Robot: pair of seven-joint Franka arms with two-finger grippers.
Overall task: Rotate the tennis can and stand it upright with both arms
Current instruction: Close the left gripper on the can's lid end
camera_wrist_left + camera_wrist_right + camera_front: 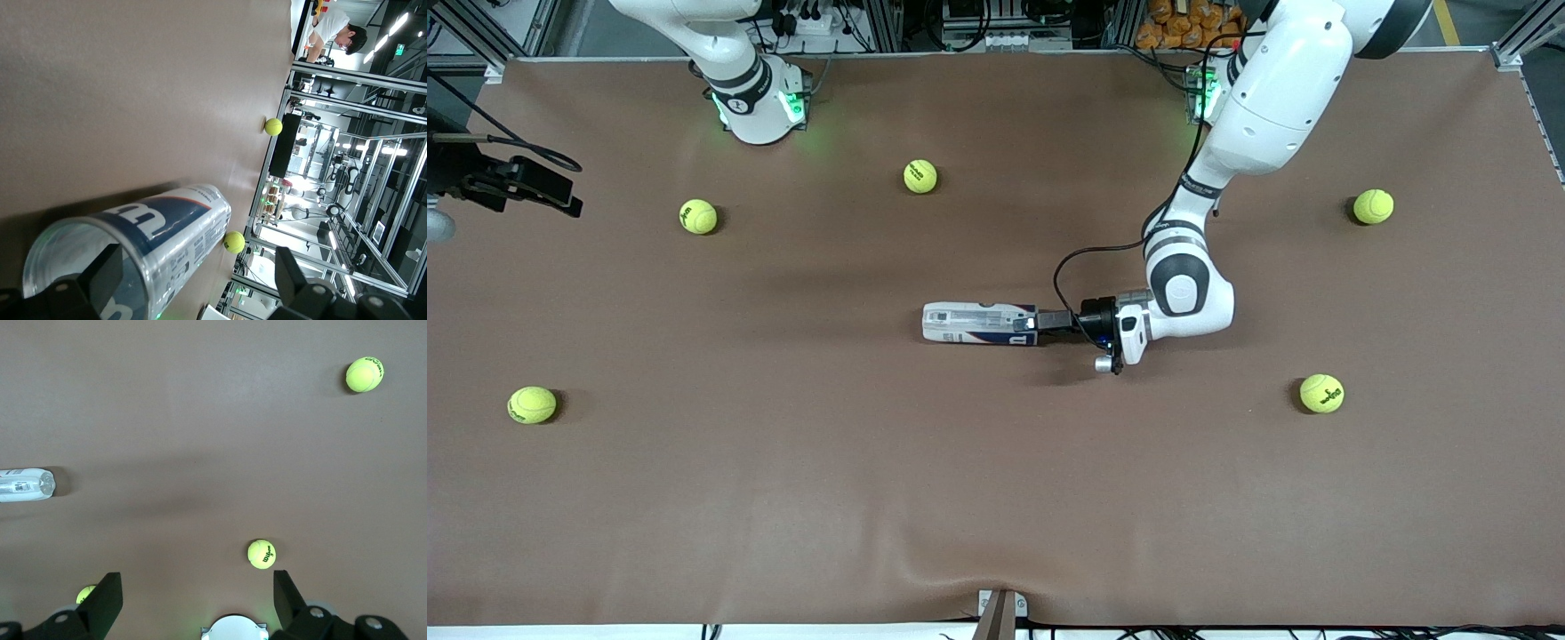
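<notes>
The tennis can (980, 324) lies on its side near the middle of the table (996, 498), its long axis running along the table's length, from the right arm's end toward the left arm's end. The left gripper (1042, 322) sits low at the can's end that faces the left arm's end of the table. Its fingers (100, 277) stand wide apart, one at the can's open mouth and the other clear of it in the left wrist view; whether the pads already touch the wall is hard to say. So the left arm is plainly the nearer one.

The right gripper (193, 597) hangs high over the table edge by its own base, jaws spread wide and empty, waiting.

Five tennis balls are scattered well apart from the can: two (532, 404) (1321, 393) toward the front edge, three (698, 216) (920, 176) (1373, 206) closer to the bases. None blocks either arm's way to the can.
</notes>
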